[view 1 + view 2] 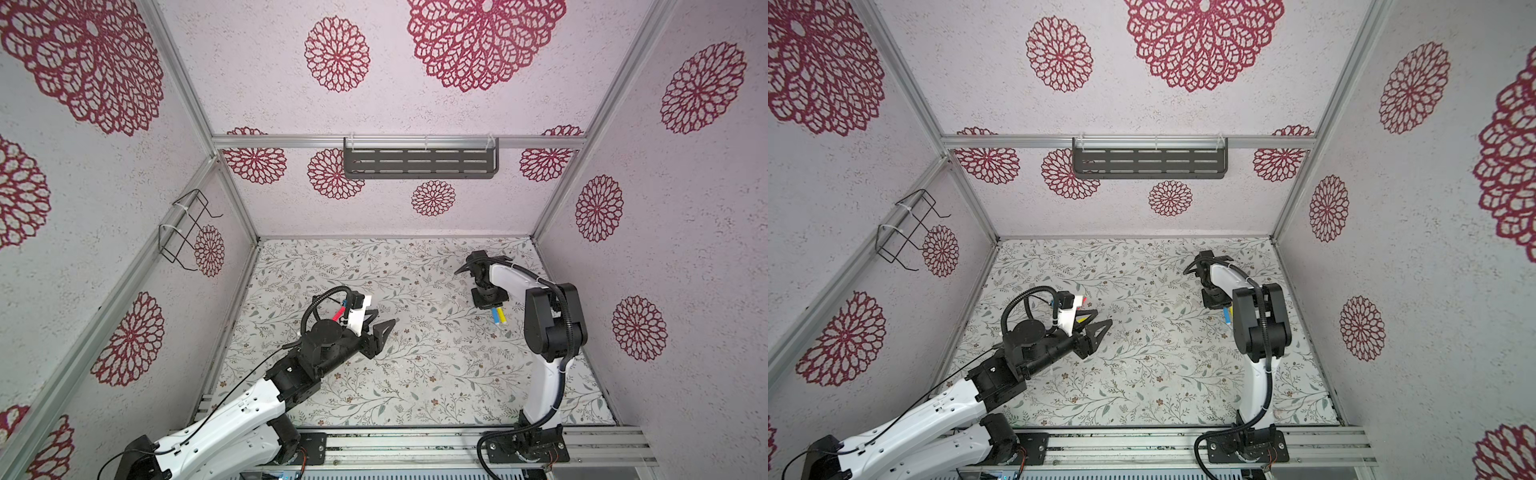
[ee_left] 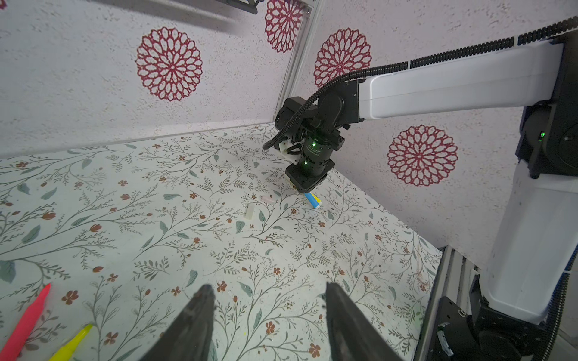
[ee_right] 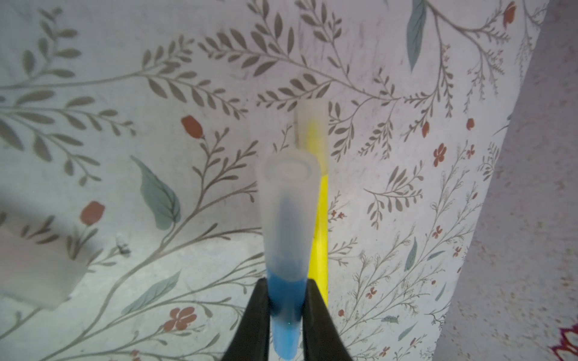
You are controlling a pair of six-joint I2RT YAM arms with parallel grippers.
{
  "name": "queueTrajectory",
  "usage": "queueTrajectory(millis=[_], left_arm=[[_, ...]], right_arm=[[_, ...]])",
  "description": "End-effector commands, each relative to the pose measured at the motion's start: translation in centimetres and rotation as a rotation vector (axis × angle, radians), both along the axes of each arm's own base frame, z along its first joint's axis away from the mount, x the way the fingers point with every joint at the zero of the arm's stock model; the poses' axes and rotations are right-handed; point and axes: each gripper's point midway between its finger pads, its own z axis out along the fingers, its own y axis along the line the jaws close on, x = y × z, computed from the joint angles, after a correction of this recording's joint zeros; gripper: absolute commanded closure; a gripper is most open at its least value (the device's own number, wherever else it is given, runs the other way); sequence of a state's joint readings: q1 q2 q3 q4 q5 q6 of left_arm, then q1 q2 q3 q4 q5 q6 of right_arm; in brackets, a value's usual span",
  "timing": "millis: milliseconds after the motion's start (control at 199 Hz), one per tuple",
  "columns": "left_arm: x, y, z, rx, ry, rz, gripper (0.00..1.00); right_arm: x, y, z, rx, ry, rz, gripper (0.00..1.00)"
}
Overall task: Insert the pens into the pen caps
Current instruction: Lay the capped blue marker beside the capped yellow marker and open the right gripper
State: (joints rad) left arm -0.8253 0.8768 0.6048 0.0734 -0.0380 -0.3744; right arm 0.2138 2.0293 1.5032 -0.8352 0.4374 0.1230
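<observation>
Jaws of the right gripper (image 3: 285, 281) press on the capped blue pen (image 3: 285, 331), beside the capped yellow pen (image 3: 319, 225); we see the left gripper (image 2: 269, 287) parted and holding nothing.

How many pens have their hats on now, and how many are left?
Done: a capped yellow pen lies on the mat. In hand: the right gripper holds the blue pen, its cap on. To do: the pink pen and bare yellow pen near the open left gripper, plus two loose caps.
</observation>
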Motion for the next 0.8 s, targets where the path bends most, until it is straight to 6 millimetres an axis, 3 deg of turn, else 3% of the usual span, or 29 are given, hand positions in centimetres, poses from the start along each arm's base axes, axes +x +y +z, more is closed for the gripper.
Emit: queueTrajectory(millis=[0, 115, 271, 331, 417, 482, 552, 668, 793], left_arm=[[-0.2, 0.2, 0.1, -0.002, 0.001, 0.007, 0.41], [0.0, 0.3, 0.0, 0.005, 0.001, 0.017, 0.39], [0.4, 0.6, 0.0, 0.019, -0.004, 0.045, 0.33], [0.5, 0.8, 0.0, 0.018, -0.006, 0.061, 0.3], [0.8, 1.2, -0.1, 0.02, -0.004, 0.088, 0.12], [1.1, 1.6, -0.2, 0.028, -0.003, 0.113, 0.11], [2.0, 2.9, -0.6, 0.051, 0.003, 0.202, 0.1], [4.1, 7.0, -2.2, 0.144, 0.042, 0.43, 0.08], [5.3, 9.5, -3.4, 0.203, 0.113, 0.511, 0.09]], right_arm=[[0.5, 0.2, 2.4, 0.025, -0.05, 0.014, 0.72], [0.5, 0.5, 3.7, 0.046, -0.087, 0.019, 0.62], [0.3, 1.3, 5.9, 0.116, -0.151, 0.015, 0.6], [0.2, 2.5, 7.0, 0.19, -0.195, 0.03, 0.6], [-0.2, 4.8, 9.1, 0.344, -0.279, 0.077, 0.59], [-0.6, 6.3, 10.8, 0.447, -0.335, 0.114, 0.59], [-1.2, 7.5, 12.3, 0.527, -0.371, 0.147, 0.59], [-1.9, 8.0, 14.0, 0.564, -0.407, 0.182, 0.58], [-2.7, 8.3, 15.2, 0.59, -0.429, 0.207, 0.59]])
